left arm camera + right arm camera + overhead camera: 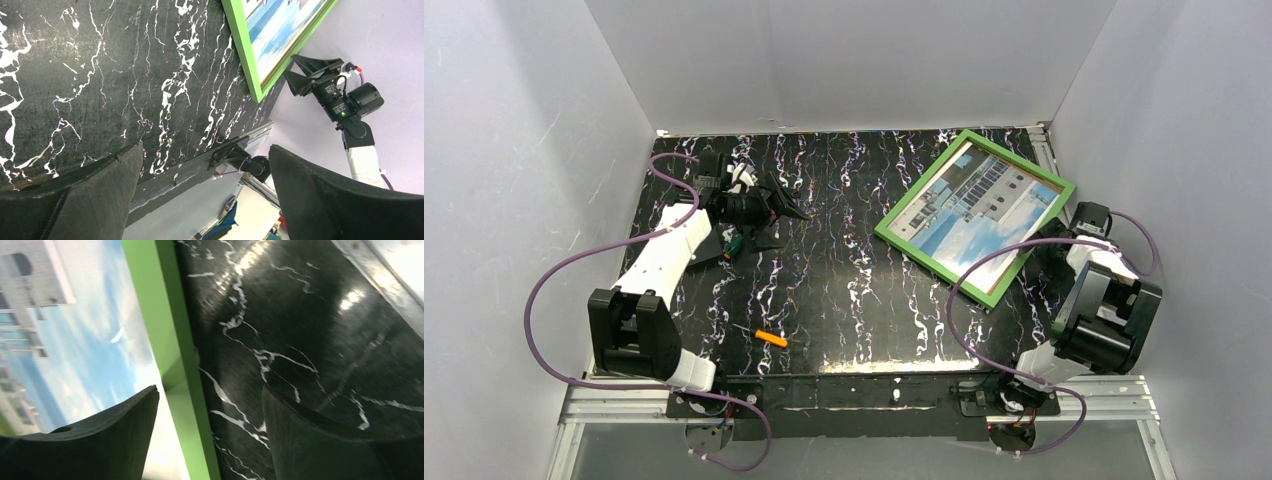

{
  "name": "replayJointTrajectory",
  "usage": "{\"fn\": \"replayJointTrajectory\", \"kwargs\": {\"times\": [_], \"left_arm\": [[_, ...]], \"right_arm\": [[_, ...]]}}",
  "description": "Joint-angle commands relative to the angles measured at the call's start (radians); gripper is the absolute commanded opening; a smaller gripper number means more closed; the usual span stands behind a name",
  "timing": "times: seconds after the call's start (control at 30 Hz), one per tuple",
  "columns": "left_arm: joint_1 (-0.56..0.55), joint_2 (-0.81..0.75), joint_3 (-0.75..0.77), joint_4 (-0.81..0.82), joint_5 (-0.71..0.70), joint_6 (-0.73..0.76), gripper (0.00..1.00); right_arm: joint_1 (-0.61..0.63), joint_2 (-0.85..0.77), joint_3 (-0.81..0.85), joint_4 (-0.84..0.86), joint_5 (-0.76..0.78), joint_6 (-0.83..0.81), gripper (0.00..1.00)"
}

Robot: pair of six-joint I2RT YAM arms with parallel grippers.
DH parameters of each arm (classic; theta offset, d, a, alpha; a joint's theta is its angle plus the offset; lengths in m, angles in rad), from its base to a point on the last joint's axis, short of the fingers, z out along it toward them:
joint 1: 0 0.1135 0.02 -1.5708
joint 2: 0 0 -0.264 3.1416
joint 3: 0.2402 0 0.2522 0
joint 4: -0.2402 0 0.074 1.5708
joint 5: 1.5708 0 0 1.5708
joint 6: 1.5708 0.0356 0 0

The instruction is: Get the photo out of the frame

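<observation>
Nearest the right wrist lens, found the dark fingers (pixel 100 440) of the right gripper (pixel 210 390) spread wide. One over the photo (pixel 85 345), the other over the black marbled table (pixel 310 330), straddling a green rail of the frame (pixel 160 315) and pinching nothing. Saw the photo seated in the frame, picture side up: white building, dark window rows, blue cloudy sky. Located the frame on the far right part of the table, turned diagonally, one corner close to the right edge beside the right gripper. Could not tell whether flat or slightly raised at that corner. Found the left gripper (pixel 774 205) well apart from it, at the far left of the table, jaws wide open over bare marbling — holding nothing. Noted a small orange-handled tool (pixel 770 337) lying near the front, between the arms, nearer the left one. Noted plain grey walls (pixel 844 60) closing in the table on three sides.
</observation>
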Motion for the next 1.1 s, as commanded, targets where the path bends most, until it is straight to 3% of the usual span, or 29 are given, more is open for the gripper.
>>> {"fn": "replayJointTrajectory", "kwargs": {"times": [0.0, 0.17, 0.3, 0.63, 0.77, 1.0, 1.07], "left_arm": [[0.005, 0.002, -0.025, -0.043, 0.047, -0.006, 0.96], [0.005, 0.0, -0.029, -0.035, 0.052, -0.014, 0.96], [0.004, 0.001, -0.034, -0.02, 0.065, -0.027, 0.96], [-0.004, -0.005, -0.041, -0.008, 0.079, -0.035, 0.96], [-0.006, -0.002, -0.04, -0.003, 0.085, -0.04, 0.97], [-0.006, 0.0, -0.042, -0.002, 0.083, -0.041, 0.97], [-0.005, 0.0, -0.043, -0.002, 0.081, -0.038, 0.96]], "right_arm": [[0.056, -0.092, 0.03, -0.166, 0.304, -0.024, 0.85], [0.152, -0.211, 0.023, -0.231, 0.448, -0.013, 0.86], [0.153, -0.245, 0.015, -0.237, 0.342, 0.05, 0.85], [0.153, -0.098, 0.006, -0.142, 0.154, 0.134, 0.8], [0.153, -0.072, 0.0, -0.129, 0.17, 0.13, 0.66], [0.153, -0.036, -0.031, -0.08, 0.181, 0.119, 0.55], [0.153, -0.016, -0.031, -0.065, 0.17, 0.117, 0.48]]}}
